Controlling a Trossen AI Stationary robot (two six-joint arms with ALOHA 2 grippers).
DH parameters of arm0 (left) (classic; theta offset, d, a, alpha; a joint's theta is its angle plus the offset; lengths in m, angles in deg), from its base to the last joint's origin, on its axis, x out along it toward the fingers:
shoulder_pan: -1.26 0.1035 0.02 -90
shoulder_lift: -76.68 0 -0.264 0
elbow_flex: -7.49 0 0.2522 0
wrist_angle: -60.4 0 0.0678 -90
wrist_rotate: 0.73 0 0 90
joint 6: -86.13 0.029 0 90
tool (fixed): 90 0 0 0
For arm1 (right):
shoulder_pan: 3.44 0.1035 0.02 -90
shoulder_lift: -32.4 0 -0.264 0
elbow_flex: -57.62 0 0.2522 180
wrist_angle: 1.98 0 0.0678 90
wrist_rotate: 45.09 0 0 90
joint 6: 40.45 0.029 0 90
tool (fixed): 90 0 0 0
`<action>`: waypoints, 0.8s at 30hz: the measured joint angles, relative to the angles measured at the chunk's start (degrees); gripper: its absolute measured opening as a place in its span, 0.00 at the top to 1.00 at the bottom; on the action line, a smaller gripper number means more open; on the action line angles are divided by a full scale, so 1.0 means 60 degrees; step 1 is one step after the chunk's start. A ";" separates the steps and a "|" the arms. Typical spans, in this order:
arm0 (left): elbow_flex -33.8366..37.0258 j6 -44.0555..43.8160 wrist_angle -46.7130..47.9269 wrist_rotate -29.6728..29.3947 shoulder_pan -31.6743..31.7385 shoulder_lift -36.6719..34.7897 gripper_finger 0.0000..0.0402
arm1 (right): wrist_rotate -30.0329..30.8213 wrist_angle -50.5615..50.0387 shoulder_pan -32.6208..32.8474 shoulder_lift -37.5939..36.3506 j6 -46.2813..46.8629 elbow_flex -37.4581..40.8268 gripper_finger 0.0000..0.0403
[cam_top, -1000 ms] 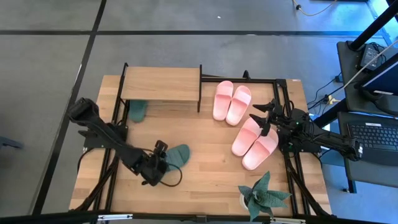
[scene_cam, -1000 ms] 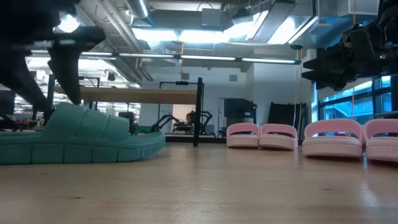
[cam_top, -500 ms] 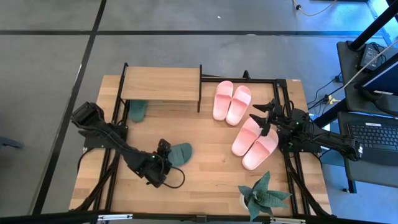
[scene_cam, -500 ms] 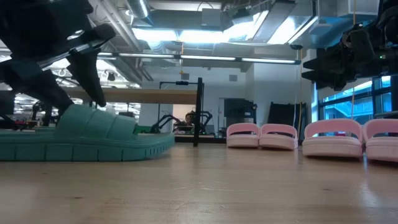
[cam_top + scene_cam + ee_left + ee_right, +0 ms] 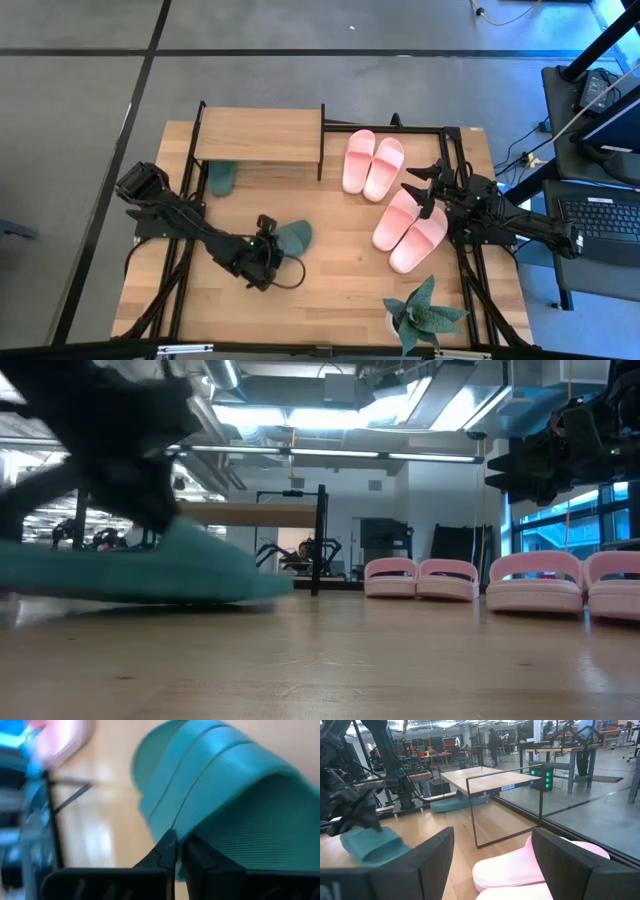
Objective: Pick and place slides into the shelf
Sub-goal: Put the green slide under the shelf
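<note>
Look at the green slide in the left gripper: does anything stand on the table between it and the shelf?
Nothing visible does. The left gripper is shut on the green slide, and only bare tabletop lies between it and the shelf. Another green slide already lies under the shelf.
</note>
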 joint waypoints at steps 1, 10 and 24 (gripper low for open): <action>0.0000 -0.0482 0.0169 -0.0251 0.0139 -0.0047 0.98 | 0.0000 0.0000 -0.0002 0.0000 0.0002 0.0000 0.34; 0.0004 -0.3777 0.2051 -0.0486 0.1778 -0.0461 0.99 | 0.0000 -0.0003 -0.0004 0.0000 -0.0033 0.0000 0.34; 0.0004 -0.5401 0.4041 -0.1094 0.3523 -0.0461 1.00 | 0.0000 -0.0004 0.0000 0.0000 -0.0029 0.0000 0.34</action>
